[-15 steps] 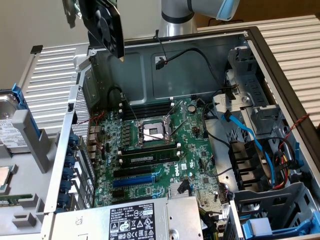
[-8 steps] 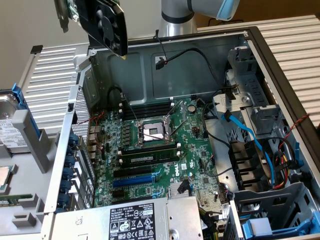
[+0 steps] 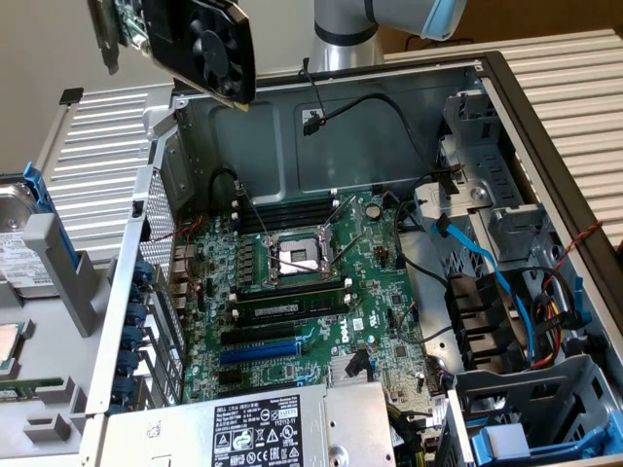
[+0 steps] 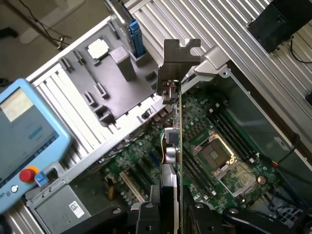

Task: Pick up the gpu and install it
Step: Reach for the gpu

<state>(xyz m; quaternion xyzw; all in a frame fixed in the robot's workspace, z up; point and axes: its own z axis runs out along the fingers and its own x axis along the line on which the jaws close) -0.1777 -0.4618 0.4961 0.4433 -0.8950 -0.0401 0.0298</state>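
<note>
1. gripper (image 4: 174, 214) is pinching the gpu (image 3: 200, 44); the card sits clamped between both fingers.
2. gpu is in the air at the exterior view's upper left, above the corner of the open case (image 3: 282, 146), well clear of the motherboard (image 3: 380, 282).
3. card is tilted, fan facing the exterior camera.
4. wrist view: card is edge-on, bracket (image 4: 180, 53) at the end away from the gripper, cpu socket (image 4: 217, 156) below and to one side.
5. blue slot (image 3: 261, 348) lies near the psu (image 3: 263, 428).

gpu (image 3: 209, 49): matt black plastic shroud, bare metal bracket; case (image 3: 292, 146): dull grey metal.
</note>
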